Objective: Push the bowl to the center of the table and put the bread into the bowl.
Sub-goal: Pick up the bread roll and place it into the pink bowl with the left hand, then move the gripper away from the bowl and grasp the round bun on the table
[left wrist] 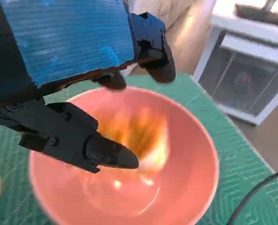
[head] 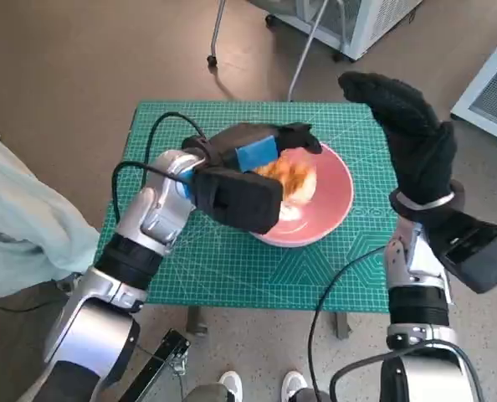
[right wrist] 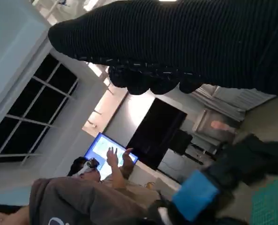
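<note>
"Green table [head: 232,268] first. Where is your bread [head: 292,177]?"
"It lies in the pink bowl [head: 328,209], right under your left hand [head: 247,172], whose fingers are spread and hold nothing."
"And your right hand [head: 407,126]?"
"Up high beside the bowl, flat and empty. No words to read."

Left forearm [head: 152,219]: pale silver-grey shell with black joint sections; a black cable [head: 161,134] loops over it toward the wrist. Left hand [head: 247,172]: black, blocky plastic segments with small screws visible on the fingers [left wrist: 90,143]; blue tape [left wrist: 69,40] covers its back. Right forearm [head: 417,280]: pale shell, black collar, silver ring at the wrist, black cable alongside. Right hand [head: 407,130]: black ribbed knitted glove.
</note>
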